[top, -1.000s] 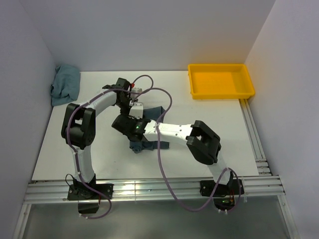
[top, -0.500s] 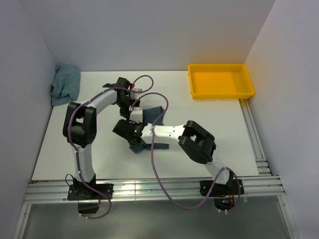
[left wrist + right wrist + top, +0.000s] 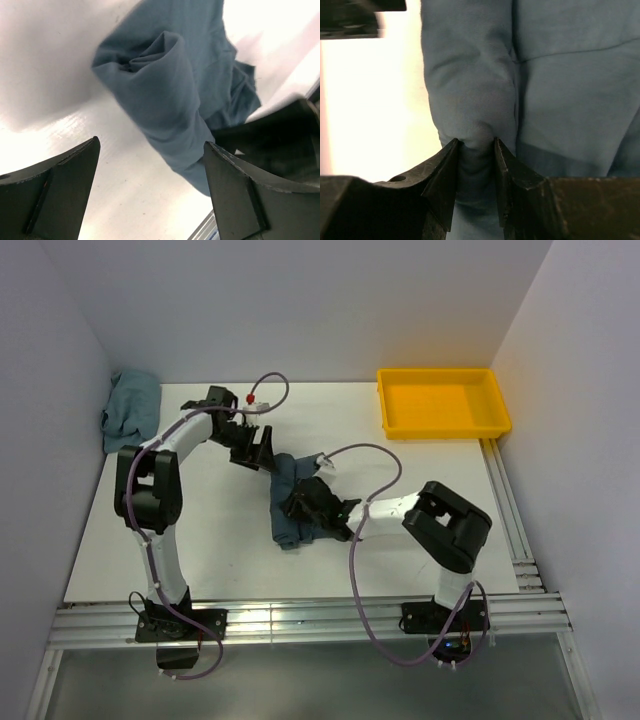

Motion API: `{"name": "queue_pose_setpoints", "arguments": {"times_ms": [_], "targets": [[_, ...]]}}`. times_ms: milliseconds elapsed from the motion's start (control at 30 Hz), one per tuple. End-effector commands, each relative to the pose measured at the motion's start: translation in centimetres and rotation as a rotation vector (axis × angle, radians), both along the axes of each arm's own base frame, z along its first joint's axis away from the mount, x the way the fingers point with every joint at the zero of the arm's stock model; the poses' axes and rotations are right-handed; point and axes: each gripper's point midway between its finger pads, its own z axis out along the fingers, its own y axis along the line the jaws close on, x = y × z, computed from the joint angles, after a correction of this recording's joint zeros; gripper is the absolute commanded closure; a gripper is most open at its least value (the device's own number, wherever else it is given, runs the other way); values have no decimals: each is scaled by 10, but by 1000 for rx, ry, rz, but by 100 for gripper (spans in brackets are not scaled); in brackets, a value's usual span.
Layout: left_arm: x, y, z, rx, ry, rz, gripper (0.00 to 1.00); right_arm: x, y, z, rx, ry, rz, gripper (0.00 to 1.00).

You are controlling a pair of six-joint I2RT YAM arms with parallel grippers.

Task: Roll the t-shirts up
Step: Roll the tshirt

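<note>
Right gripper (image 3: 475,142) is clamped on a fold near the middle of the rolled t-shirt (image 3: 287,508), reaching in from its right side. Left gripper (image 3: 256,447) hangs with jaws spread wide just beyond the roll's far end, apart from the cloth. The roll's long axis runs far to near at mid-surface (image 3: 200,540). Bare surface lies to its left and near side. A yellow tray (image 3: 440,400) sits well apart at the far right corner, and a crumpled teal cloth (image 3: 130,410) at the far left.

Rolled t-shirt (image 3: 165,95) on white table (image 3: 45,55); left tool (image 3: 151,143) spread wide, holding nothing.
</note>
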Motion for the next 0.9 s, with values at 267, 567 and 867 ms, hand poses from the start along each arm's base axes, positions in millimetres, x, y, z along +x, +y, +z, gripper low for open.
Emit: {"name": "queue_pose_setpoints", "arguments": {"times_ms": [267, 567, 867], "targets": [[3, -21, -6, -279, -21, -50, 9, -5, -5, -3, 511, 103, 60, 63], [9, -36, -40, -164, 23, 44, 18, -10, -9, -18, 579, 148, 47, 64], [6, -25, -46, 55, 15, 86, 100, -4, -48, -31, 18, 91, -115, 41]]}}
